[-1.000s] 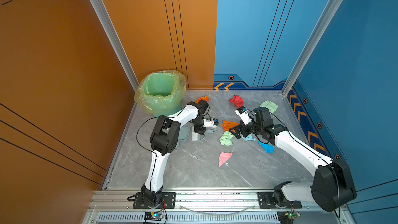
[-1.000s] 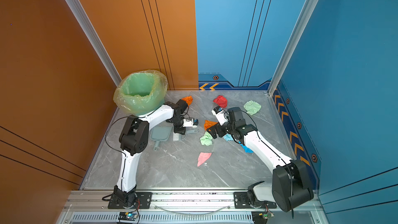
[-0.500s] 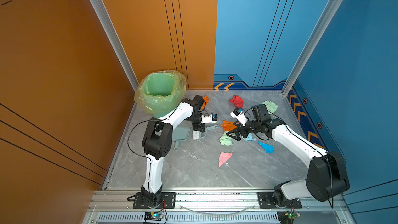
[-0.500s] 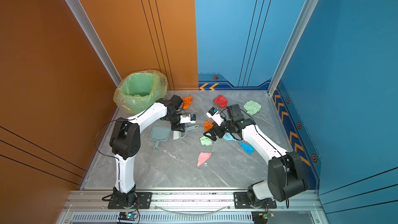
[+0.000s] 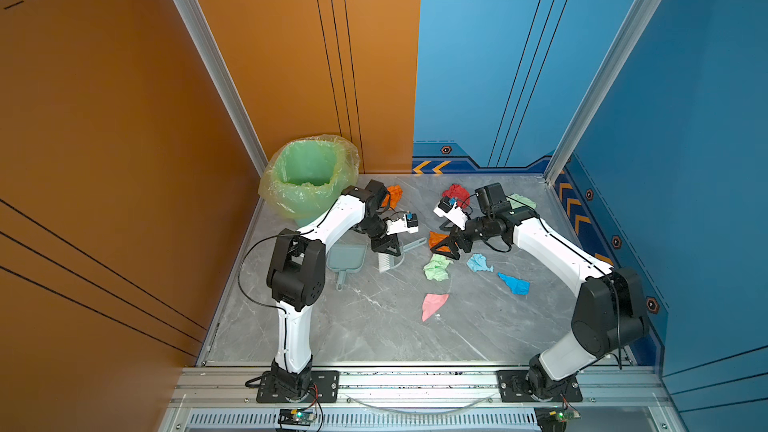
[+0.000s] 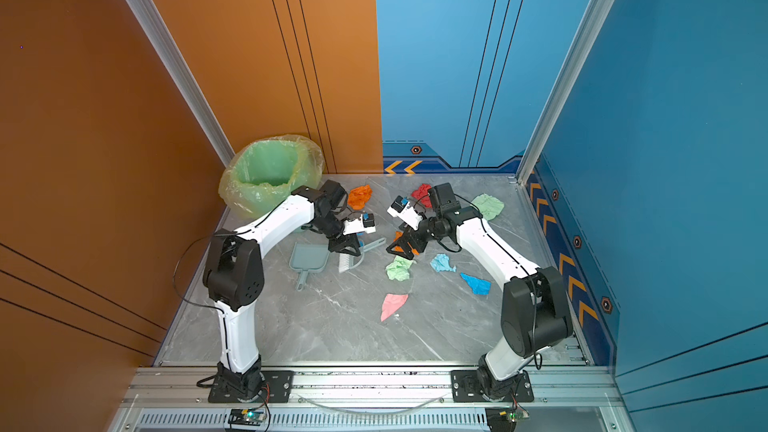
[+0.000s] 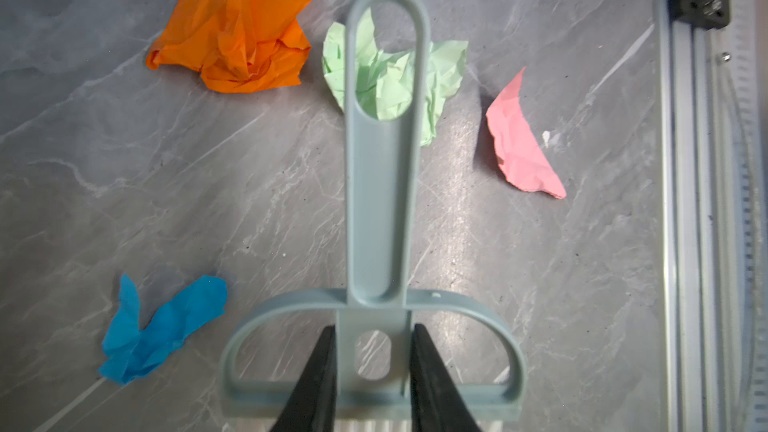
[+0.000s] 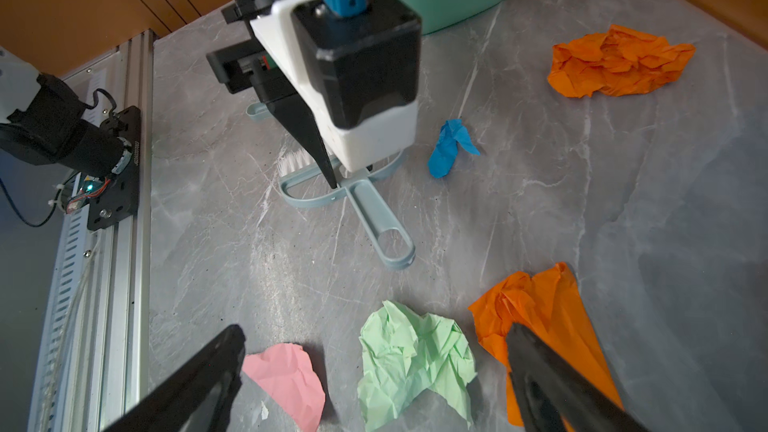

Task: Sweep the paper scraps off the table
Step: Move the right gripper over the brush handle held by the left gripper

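across the table (image 5: 374,334) the paper scraps (image 5: 436,268) lie unswept; the left gripper (image 7: 372,328) clamps the brush (image 7: 380,201) beside the dustpan (image 5: 347,257), the right gripper (image 8: 376,330) gapes empty, so sweeping seems barely begun.

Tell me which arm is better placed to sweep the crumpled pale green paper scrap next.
Left. The left gripper is shut on the pale blue plastic brush, close to the crumpled pale green paper scrap. The right gripper is open, holding no tool, by a crumpled orange paper scrap.
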Action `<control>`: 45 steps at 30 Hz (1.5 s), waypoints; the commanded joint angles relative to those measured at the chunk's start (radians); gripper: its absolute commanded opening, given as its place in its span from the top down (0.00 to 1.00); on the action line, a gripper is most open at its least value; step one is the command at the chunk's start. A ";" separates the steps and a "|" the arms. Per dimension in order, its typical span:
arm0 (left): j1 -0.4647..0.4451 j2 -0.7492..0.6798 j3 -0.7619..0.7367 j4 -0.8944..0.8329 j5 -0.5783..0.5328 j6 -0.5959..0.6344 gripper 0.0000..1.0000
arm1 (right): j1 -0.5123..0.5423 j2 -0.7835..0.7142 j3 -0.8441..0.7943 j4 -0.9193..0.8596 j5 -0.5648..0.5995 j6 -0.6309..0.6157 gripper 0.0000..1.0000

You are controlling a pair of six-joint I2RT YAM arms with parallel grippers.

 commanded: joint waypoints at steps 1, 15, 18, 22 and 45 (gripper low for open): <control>0.006 -0.019 0.028 -0.054 0.127 0.014 0.97 | 0.013 0.022 0.044 -0.063 -0.055 -0.037 0.01; 0.010 0.003 0.064 -0.105 0.272 0.036 0.97 | 0.064 0.060 0.068 -0.048 -0.125 -0.037 0.02; 0.011 0.000 0.065 -0.117 0.292 0.036 0.97 | 0.067 0.067 0.074 -0.048 -0.157 -0.037 0.03; 0.012 0.000 0.066 -0.124 0.301 0.036 0.96 | 0.071 0.078 0.085 -0.053 -0.187 -0.035 0.04; 0.009 0.035 0.118 -0.198 0.343 0.097 0.97 | 0.119 0.117 0.121 -0.078 -0.199 -0.043 0.13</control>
